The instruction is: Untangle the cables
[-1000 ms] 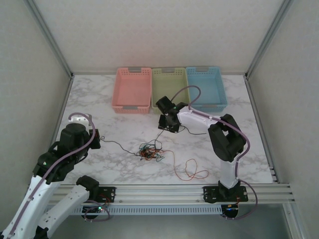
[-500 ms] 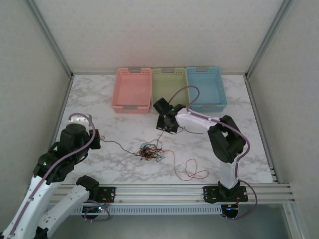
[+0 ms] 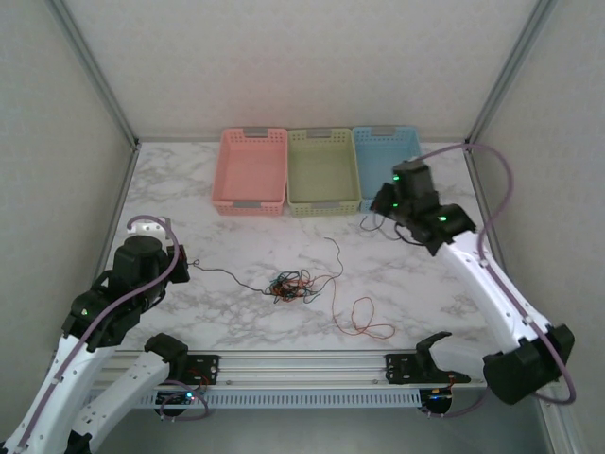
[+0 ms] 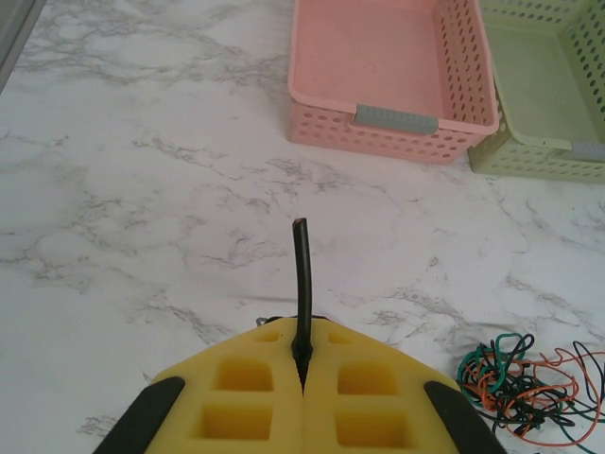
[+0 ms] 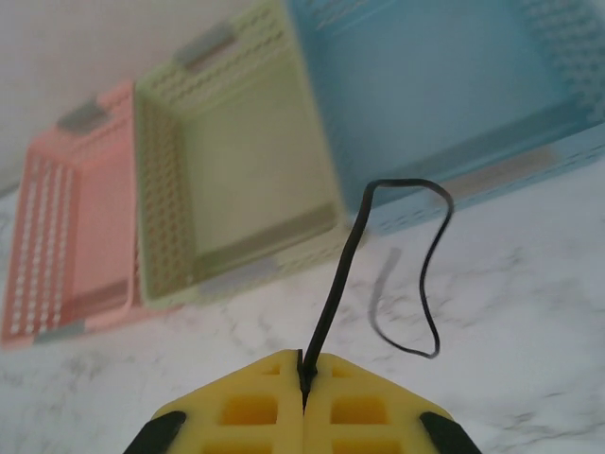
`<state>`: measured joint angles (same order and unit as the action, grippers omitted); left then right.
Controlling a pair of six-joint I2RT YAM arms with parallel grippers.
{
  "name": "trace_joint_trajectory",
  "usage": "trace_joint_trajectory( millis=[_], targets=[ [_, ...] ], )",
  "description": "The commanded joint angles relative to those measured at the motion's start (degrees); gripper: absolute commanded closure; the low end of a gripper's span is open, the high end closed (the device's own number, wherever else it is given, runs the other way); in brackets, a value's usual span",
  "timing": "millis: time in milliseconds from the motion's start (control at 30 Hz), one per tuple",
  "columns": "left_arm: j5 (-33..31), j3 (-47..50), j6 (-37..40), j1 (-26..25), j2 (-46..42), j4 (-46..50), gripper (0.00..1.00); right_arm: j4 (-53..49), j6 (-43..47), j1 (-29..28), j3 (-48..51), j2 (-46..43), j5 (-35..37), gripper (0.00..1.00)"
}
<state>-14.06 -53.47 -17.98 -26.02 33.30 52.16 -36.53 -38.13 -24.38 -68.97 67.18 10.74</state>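
Observation:
The cables lie as a small knotted clump [image 3: 288, 285] [image 4: 515, 383] of orange-red, green and black wires at mid-table. An orange-red loop [image 3: 364, 322] trails off to its right, and a thin dark strand [image 3: 333, 253] curls up behind it. A black wire [image 3: 222, 275] runs left from the clump to my left gripper [image 3: 181, 266] [image 4: 302, 329]. That gripper is shut, with the wire's end [image 4: 302, 274] poking out between the yellow pads. My right gripper [image 3: 376, 204] [image 5: 304, 359] is shut on another black wire [image 5: 333, 303], held in front of the blue basket; its free end curls loose [image 5: 430, 274].
Three baskets stand in a row at the back: pink [image 3: 251, 171] [image 4: 392, 118], green [image 3: 323, 170] [image 5: 170, 189], blue [image 3: 412, 165] [image 5: 510, 180]. Metal frame posts and white walls close in the sides. Bare marble lies left of the clump.
My right arm has swung from just behind the clump out to the right, up to the blue basket, carrying a black wire. The clump shifted slightly. The left arm has stayed put.

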Motion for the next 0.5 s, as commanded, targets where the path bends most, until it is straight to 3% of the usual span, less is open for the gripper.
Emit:
trace_joint_trajectory(
  millis=[0, 467],
  targets=[
    [-0.8, 0.4, -0.9, 0.5, -0.6, 0.9, 1.00, -3.1, 4.2, 4.4, 0.5, -2.1, -2.3, 1.00],
    [-0.3, 0.7, -0.7, 0.5, -0.4, 0.7, 1.00, -3.9, 8.9, 5.5, -19.5, 6.6, -6.9, 1.00]
  ],
)
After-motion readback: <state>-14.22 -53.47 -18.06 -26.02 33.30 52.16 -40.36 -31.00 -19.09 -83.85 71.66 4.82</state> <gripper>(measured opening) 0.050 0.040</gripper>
